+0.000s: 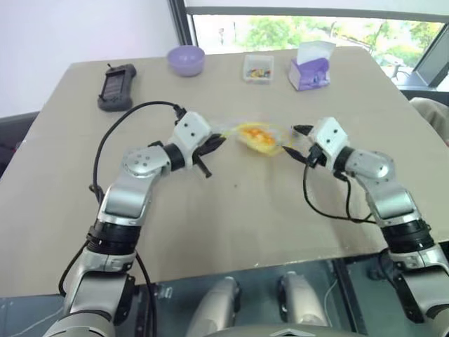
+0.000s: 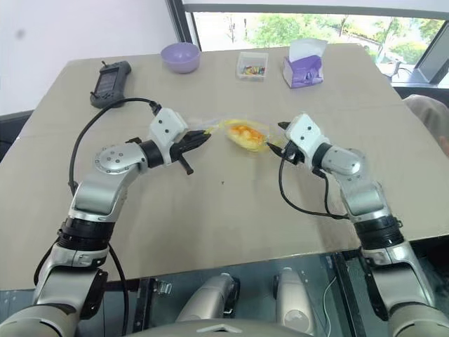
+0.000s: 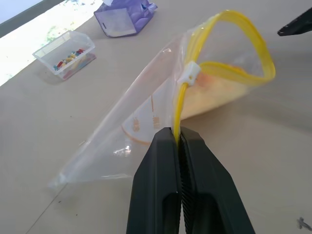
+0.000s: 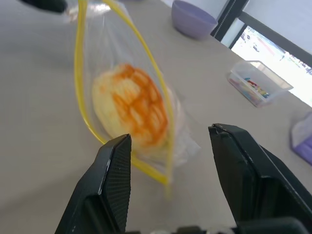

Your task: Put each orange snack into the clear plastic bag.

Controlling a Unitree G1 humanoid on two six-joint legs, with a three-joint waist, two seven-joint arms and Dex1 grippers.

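Nearest, on the tan table [image 1: 231,232], two arms reaching in toward the middle. At about nine o'clock of the bag, left gripper [image 3: 178,141] with fingers pinched tight on the yellow sealing strip [image 3: 181,105] of the clear plastic bag [image 1: 254,137], holding its mouth up in an open loop. At about three o'clock, right gripper [image 4: 169,146] just beside the bag's mouth, fingers standing wide and holding nothing. Between the two, orange snack [image 4: 130,109] already inside the bag, lying at the bottom against the film, with the bag's far end sagging onto the table. Likely light and soft: a domed bun with a criss-cross top, easily dented, so best carried by the bag and not squeezed. Film thin, limp and slippery, liable to crumple or slide out of a loose pinch; strip the one stiffer edge, hence the sensible place to take hold, near the small white slider [image 3: 189,73]. Farther off, toward twelve o'clock, a small clear box of coloured bits [image 1: 257,68], a purple tissue box [image 1: 310,69], a lilac bowl [image 1: 186,60], and a black handheld device [image 1: 116,87] at about ten o'clock.
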